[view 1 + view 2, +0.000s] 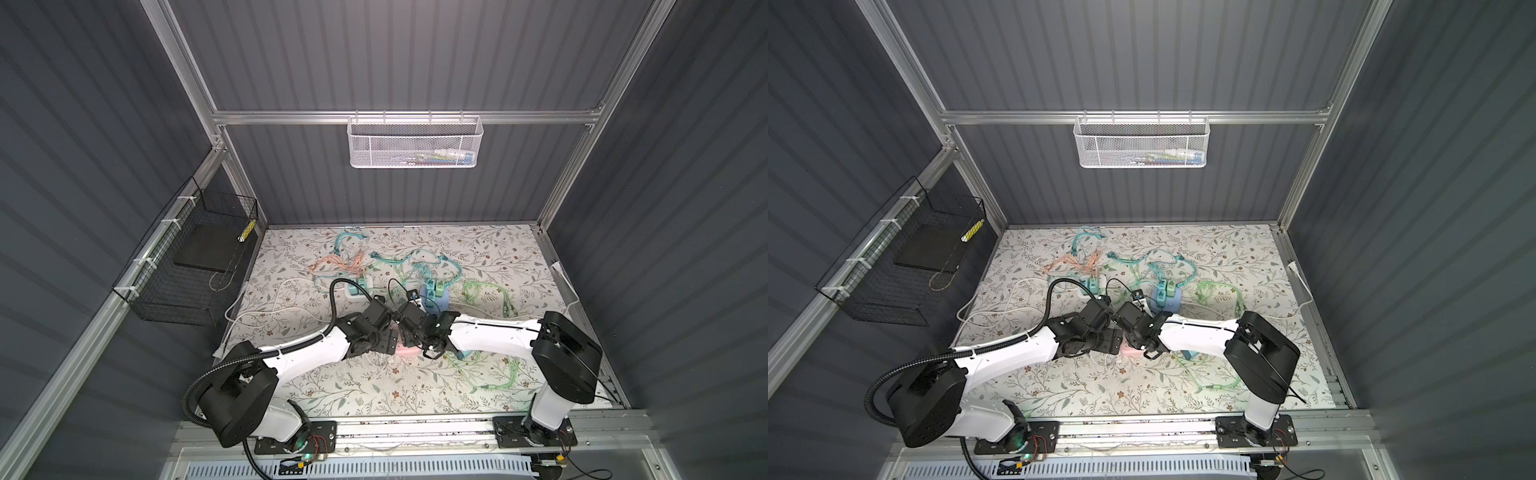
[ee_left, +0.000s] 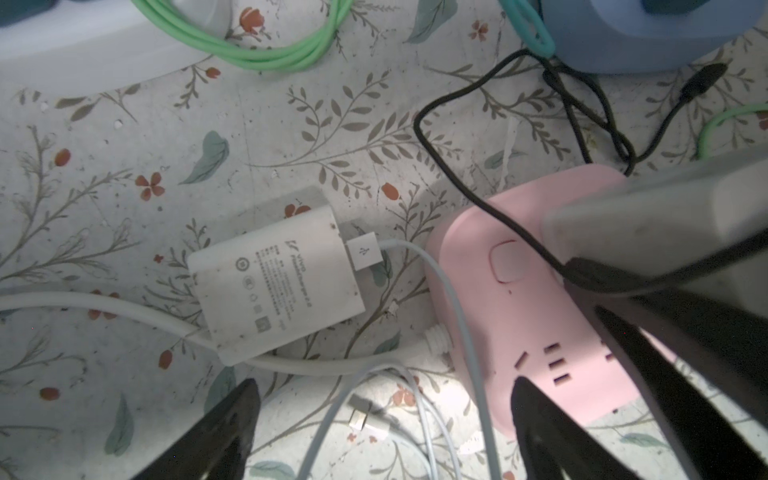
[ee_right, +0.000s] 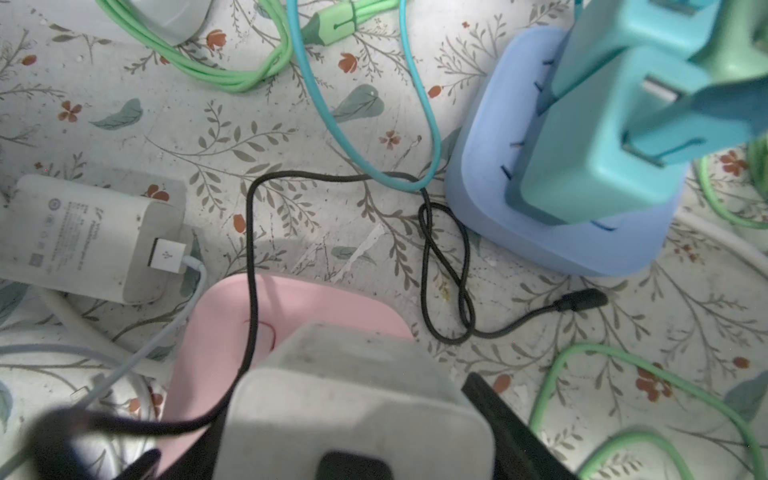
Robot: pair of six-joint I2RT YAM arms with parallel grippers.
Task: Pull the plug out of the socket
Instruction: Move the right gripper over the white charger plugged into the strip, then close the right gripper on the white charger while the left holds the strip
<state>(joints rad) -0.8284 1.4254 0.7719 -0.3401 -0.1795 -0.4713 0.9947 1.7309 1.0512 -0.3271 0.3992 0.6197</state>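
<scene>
Showing large and close in the right wrist view, the grey-white plug (image 3: 353, 399) sits over the pink power strip (image 3: 220, 332), at the end with the round button. Pins hidden; cannot tell whether they are in the slots or clear of them. A black cable (image 3: 249, 249) runs from the plug across the strip and loops on the table (image 2: 104, 166), its free end lying loose on the cloth.

Right hand (image 3: 332, 436): fingers stand either side of the plug, one against its side. Cannot tell whether they are clamping it.

Left hand (image 2: 386, 415): fingers (image 2: 232, 432) spread wide, holding nothing. One is above the bare slots of the strip, the other above white cables beside it.

Just beside the strip, a white charger (image 2: 274, 282) lies flat on the table with a white USB lead (image 2: 363, 251) plugged into it. Near the black cable's loop stands a blue power strip (image 3: 540, 232) carrying teal chargers (image 3: 602, 137). A green cable (image 2: 257, 58) lies coiled farther out.

In both top views the two arms meet over the pink strip near the table's middle.
</scene>
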